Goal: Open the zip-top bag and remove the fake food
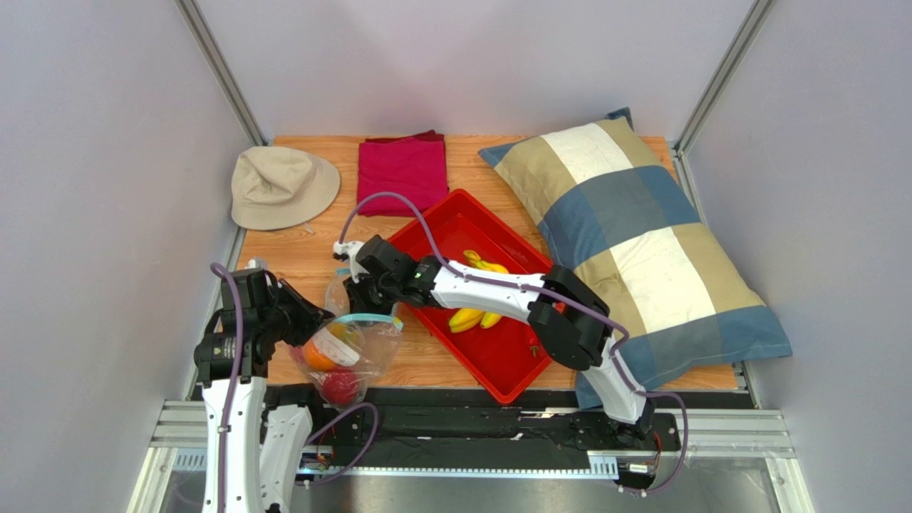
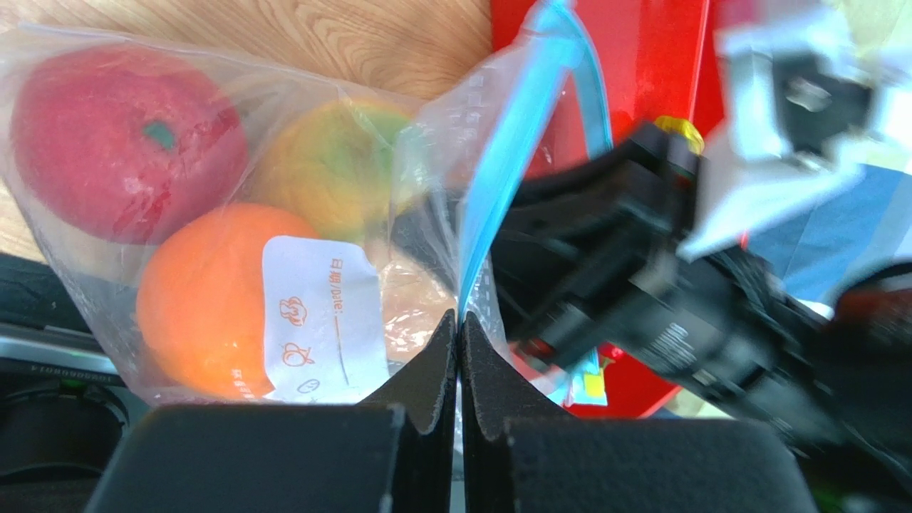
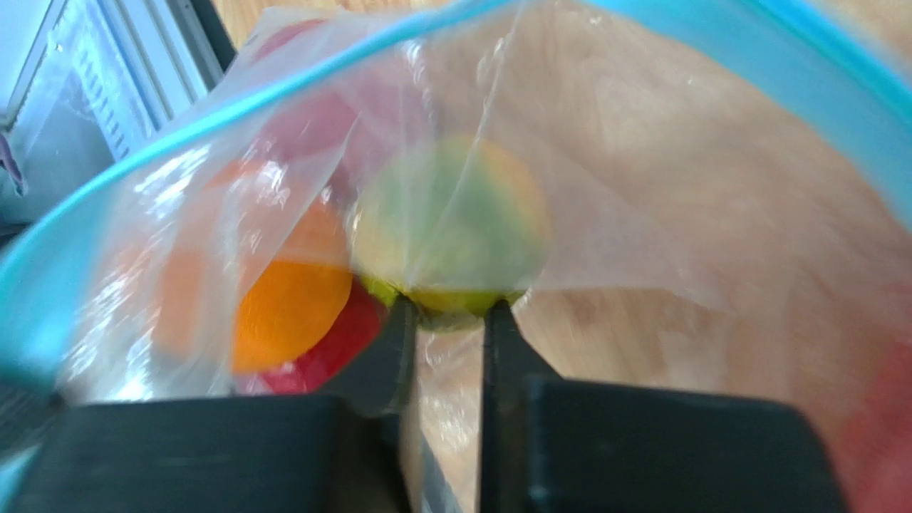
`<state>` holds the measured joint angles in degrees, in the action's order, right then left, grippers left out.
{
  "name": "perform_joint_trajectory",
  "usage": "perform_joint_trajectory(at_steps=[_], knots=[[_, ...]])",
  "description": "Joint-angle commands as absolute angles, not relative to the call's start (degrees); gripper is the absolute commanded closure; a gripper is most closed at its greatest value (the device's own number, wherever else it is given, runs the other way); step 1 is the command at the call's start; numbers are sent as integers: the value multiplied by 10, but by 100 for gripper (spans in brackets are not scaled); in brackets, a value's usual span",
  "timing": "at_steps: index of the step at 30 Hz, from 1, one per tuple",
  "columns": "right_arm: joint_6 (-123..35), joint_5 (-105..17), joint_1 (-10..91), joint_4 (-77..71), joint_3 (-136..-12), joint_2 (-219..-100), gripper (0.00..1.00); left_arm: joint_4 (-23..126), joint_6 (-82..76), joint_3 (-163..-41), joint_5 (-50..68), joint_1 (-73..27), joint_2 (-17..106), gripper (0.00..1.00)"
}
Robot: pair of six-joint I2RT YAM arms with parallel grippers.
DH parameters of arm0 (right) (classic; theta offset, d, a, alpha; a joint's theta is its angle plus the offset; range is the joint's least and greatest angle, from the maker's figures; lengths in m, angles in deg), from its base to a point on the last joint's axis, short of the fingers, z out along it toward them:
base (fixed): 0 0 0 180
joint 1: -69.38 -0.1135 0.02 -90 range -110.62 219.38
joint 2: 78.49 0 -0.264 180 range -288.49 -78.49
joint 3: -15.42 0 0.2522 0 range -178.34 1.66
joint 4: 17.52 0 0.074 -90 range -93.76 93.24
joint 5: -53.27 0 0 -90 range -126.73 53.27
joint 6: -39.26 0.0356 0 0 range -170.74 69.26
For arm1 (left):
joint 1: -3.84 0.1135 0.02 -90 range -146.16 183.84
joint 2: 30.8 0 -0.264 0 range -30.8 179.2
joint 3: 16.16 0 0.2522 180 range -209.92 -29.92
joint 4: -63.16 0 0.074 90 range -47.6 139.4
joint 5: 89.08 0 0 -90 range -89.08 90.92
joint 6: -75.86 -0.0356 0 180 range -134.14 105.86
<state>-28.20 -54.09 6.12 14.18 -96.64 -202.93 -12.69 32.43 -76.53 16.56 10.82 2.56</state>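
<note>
**Right fingers in the bag mouth, mango dead ahead**

The clear, crinkly zip-top plastic bag lies on the wooden table at the near left, just beside the shallow red plastic tray; its light blue-teal zip strip stands apart in a loop, so the mouth is open. The yellow toy banana bunch already lies in the tray. Inside the bag are the green-orange toy mango, the round orange toy fruit and the red toy apple.

The left gripper is pressed together on the bag's lip at the zip strip, on the left side of the mouth. The right gripper reaches across from the tray side and sits within the loop of the strip. Its jaws stand a narrow gap apart with the tips at the mango's near edge; whether they already pinch the fruit or a fold of film, I cannot tell, as that view is blurred.

The coming move turns on one line. The bag's long axis runs from its mouth, on the far side, down to its closed end toward the near edge, and the mango lies straight along it in front of the right fingers, with the orange and apple behind and to one side. The right arm is plainly the nearer, so the pull-out seems its job while the left anchors the lip.
</note>
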Motion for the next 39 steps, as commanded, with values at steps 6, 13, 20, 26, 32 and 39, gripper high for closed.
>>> perform_joint_trajectory(at_steps=[6,13,20,26,32,39], knots=[[-366,-493,58,241,-972,-1889,100,-138,313,-826,147,106,21,100],[-354,-502,65,209,-947,-1859,96,-141,324,-823,157,106,13,100],[-262,-557,65,153,-959,-1942,77,-152,331,-827,173,107,10,100],[-245,-572,65,96,-948,-1983,53,-178,327,-866,191,105,11,100],[-209,-563,59,60,-942,-2021,34,-173,329,-836,189,107,17,100],[-201,-532,52,53,-955,-2075,23,-131,338,-793,195,105,30,100]])
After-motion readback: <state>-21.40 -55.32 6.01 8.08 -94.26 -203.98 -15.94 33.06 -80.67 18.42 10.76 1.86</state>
